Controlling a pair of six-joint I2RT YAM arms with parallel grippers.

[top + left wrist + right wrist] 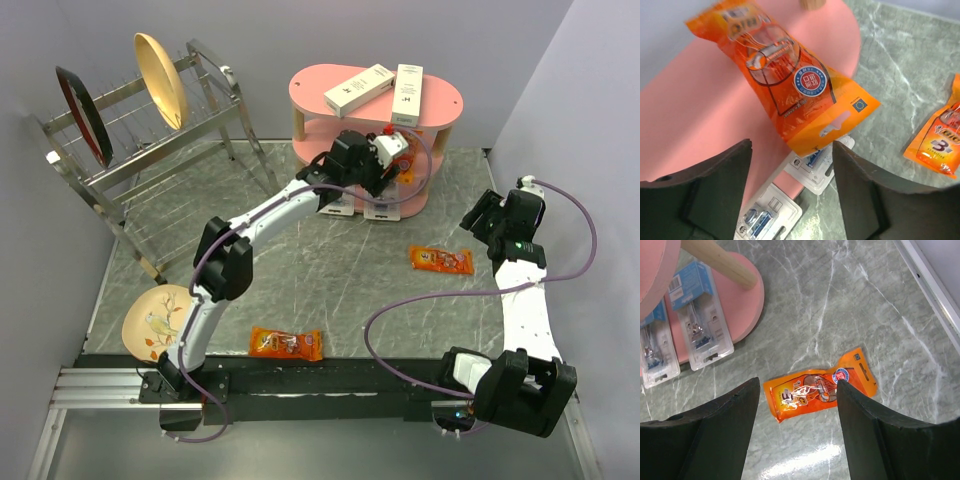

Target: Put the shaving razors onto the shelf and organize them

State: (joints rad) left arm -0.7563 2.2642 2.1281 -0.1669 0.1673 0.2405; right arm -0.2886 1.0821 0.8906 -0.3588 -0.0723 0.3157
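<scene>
While the left gripper [791, 145] is hanging wide open and empty, an orange razor pack [785, 80] is lying just ahead on the pink shelf [690, 120]; backing straight out should avoid snagging it. The right gripper [799, 382] is hovering open over a second razor pack [817, 390].

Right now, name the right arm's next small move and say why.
Probably lower the right gripper toward the orange packet: its jaws stand open, and the packet lies framed between them on the table, not on the shelf.
</scene>
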